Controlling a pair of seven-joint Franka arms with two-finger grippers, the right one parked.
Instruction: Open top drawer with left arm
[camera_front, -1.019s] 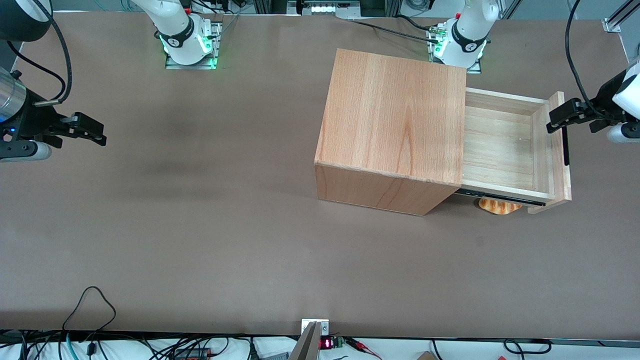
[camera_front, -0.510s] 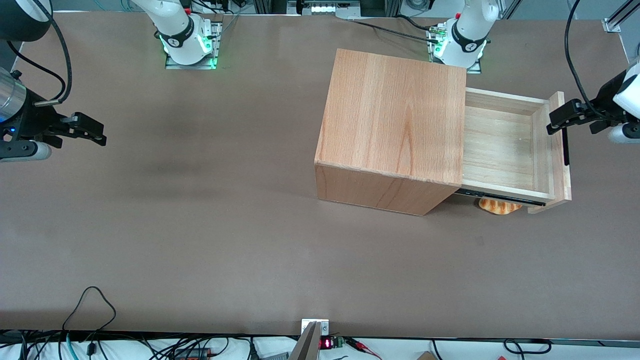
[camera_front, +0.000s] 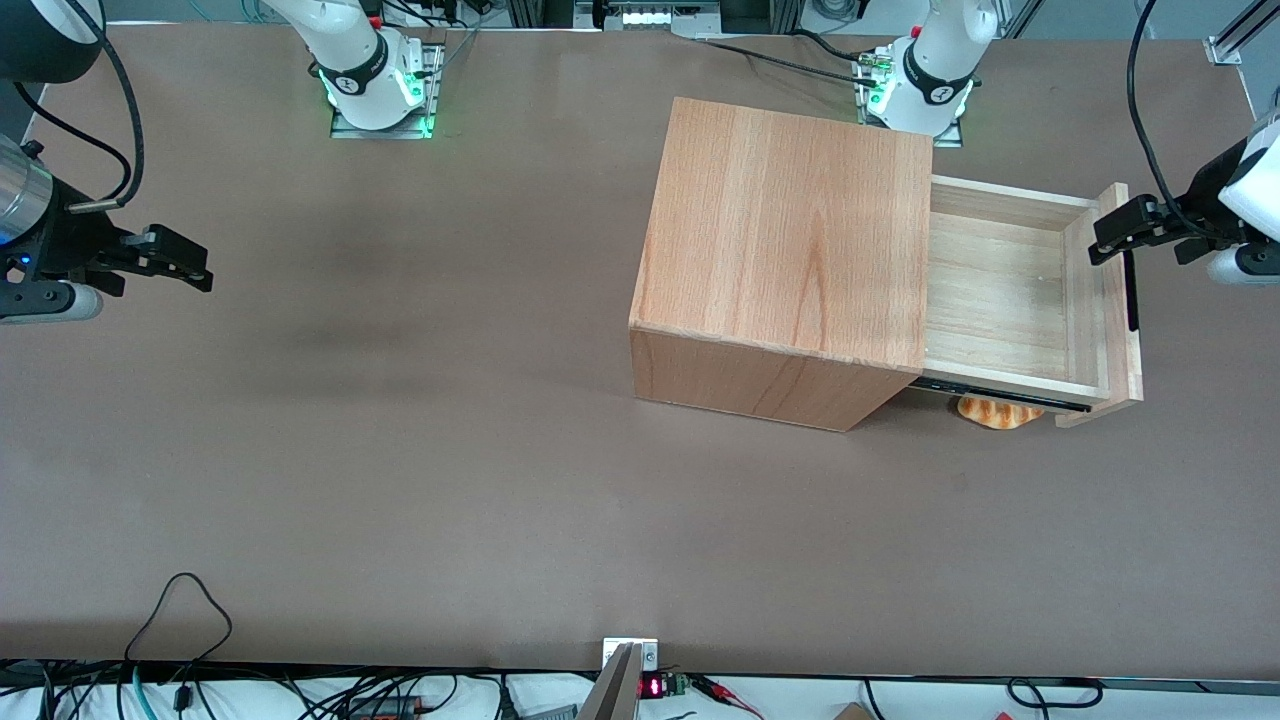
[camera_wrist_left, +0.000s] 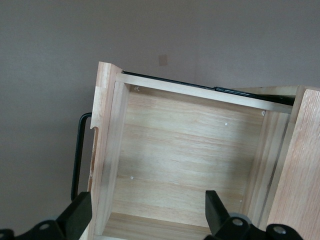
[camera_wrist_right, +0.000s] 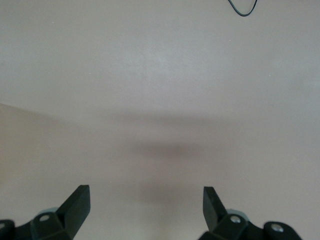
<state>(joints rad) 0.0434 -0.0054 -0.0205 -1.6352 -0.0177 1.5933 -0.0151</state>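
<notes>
The cabinet (camera_front: 790, 262) stands on the brown table (camera_front: 400, 450), toward the working arm's end, and serves as the landmark here. Its top drawer (camera_front: 1000, 300) is pulled well out of the cabinet's front, so the pale-wood tray lies open to view from above with nothing in it. The flat front panel (camera_front: 1120, 300) stands at the drawer's outer end, with the slim black handle (camera_front: 1131, 295) running along its outer face. The left arm (camera_front: 1235, 215) reaches in from the table edge in front of the cabinet, and its gripper (camera_front: 1110, 235) hangs at the front panel's upper edge, near the handle end that lies farther from the front camera. In the wrist view the gripper (camera_wrist_left: 145, 212) has its fingers (camera_wrist_left: 77, 217) spread wide, one outside the panel by the handle (camera_wrist_left: 77, 155) and the other over the tray (camera_wrist_left: 185, 160); they close on nothing, and the handle stands free between the panel (camera_wrist_left: 102, 150) and the table. A dark slide rail (camera_front: 1000, 397) shows along the drawer's side nearer the front camera. Under that side of the drawer, just in front of the cabinet's lower part, a small orange-and-white striped thing (camera_front: 995, 412) lies on the table, partly hidden by the drawer; what it is cannot be told.
</notes>
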